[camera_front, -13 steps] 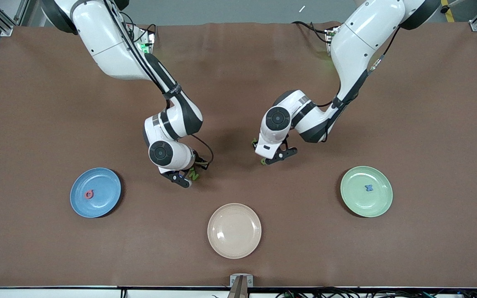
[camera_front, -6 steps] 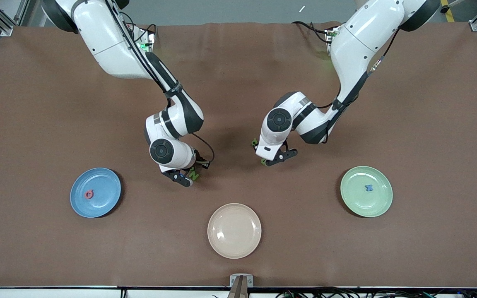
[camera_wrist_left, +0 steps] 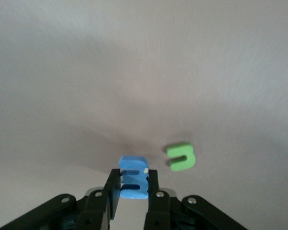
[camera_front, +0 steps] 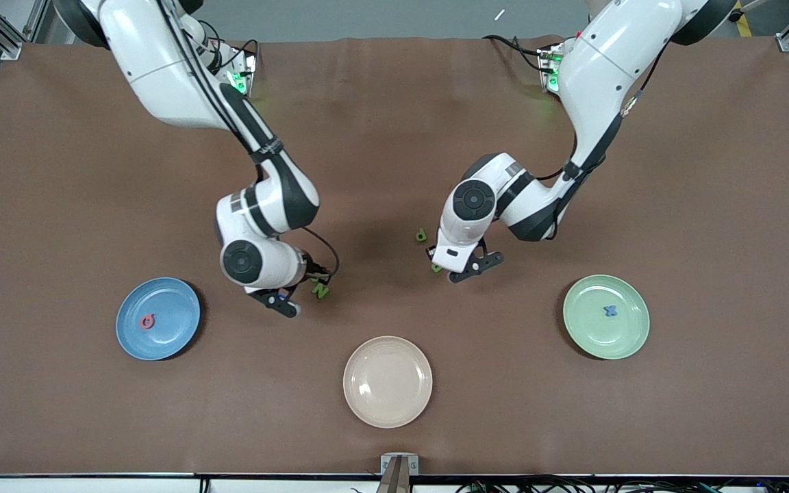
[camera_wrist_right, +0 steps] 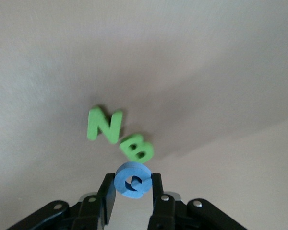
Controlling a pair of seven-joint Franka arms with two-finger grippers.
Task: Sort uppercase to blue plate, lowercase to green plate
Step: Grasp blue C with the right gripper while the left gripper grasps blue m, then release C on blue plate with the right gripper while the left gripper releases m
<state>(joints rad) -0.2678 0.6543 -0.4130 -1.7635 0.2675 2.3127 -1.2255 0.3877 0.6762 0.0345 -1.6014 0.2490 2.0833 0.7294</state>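
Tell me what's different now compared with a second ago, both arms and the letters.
The right hand, shut on the blue Q, has swung away from the green N toward the blue plate. The left hand, shut on the blue E-shaped letter, has shifted toward the green plate, uncovering the green p. Plates, the pink-red Q and the x stayed put.

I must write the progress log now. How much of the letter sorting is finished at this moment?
Done: the pink-red Q on the blue plate, the blue x on the green plate. In hand: the right gripper holds the blue Q, the left gripper the blue E-shaped letter. Left on the table: N, B, and two green letters by the left gripper.
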